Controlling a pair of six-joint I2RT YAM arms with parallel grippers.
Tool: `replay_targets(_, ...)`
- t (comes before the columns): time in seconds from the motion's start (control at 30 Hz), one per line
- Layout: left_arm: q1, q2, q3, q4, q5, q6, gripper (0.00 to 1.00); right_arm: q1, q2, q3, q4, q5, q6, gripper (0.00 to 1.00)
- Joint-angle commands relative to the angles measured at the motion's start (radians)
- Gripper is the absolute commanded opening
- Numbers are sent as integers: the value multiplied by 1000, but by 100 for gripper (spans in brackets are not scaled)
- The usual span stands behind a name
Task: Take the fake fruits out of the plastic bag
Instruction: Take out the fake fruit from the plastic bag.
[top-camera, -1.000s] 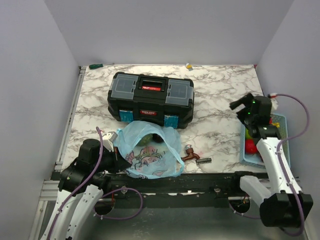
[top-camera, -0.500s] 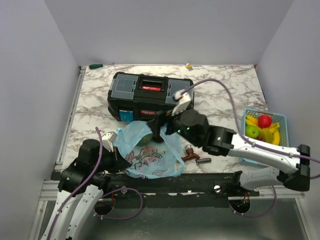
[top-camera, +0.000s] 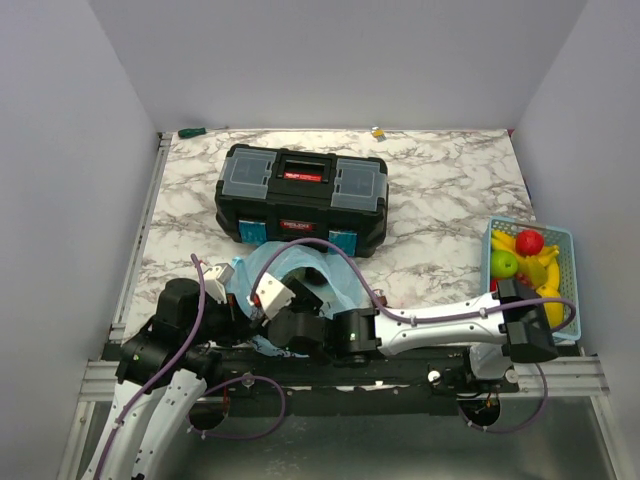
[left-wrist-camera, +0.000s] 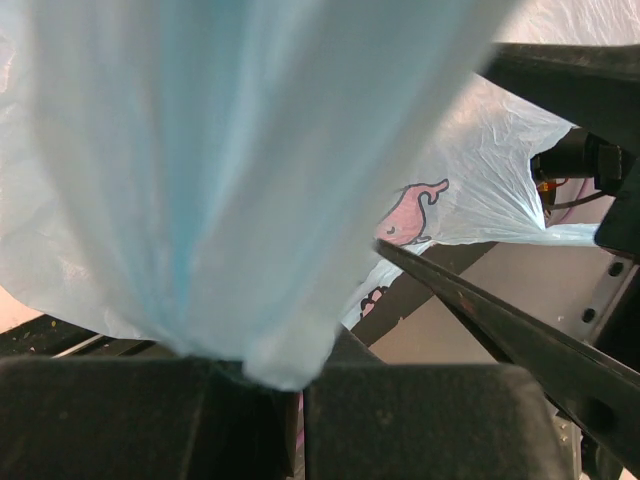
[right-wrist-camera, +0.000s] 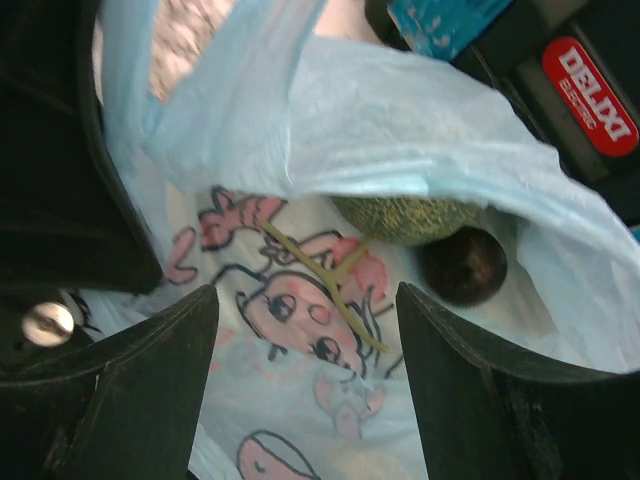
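Observation:
The light-blue plastic bag with its pink cartoon print lies in front of the toolbox. My left gripper is shut on a bunched fold of the bag at its left side. My right gripper is open and hangs over the bag's mouth, with printed plastic and a thin green stem showing between its fingers. Inside the bag, beyond the fingertips, lie a green netted melon and a dark round fruit. From above, the right arm covers the near half of the bag.
A black toolbox stands just behind the bag. At the right edge, a light-blue mesh basket holds a red fruit, a green one and bananas. A green screwdriver lies at the back left corner.
The right arm has swung from the basket across the table and come down over the bag's near side. Its jaws have narrowed a little. The left gripper keeps its hold.

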Motion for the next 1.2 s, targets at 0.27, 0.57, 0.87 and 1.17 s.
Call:
replay_targets(0.27, -3, 7, -1, 5, -10, -1, 0, 10, 173, -26, -132, 280, 33, 69)
replay_targets(0.57, -3, -15, -4, -6, -16, -12, 0, -60, 220, -67, -195, 227, 224, 69)
replay_targets(0.87, -3, 2, -4, -5, -13, -7, 0, -101, 272, -69, -205, 193, 175, 71)
replay_targets(1.17, -3, 1, -3, -1, -17, -10, 0, -159, 297, -100, -173, 100, 110, 72)
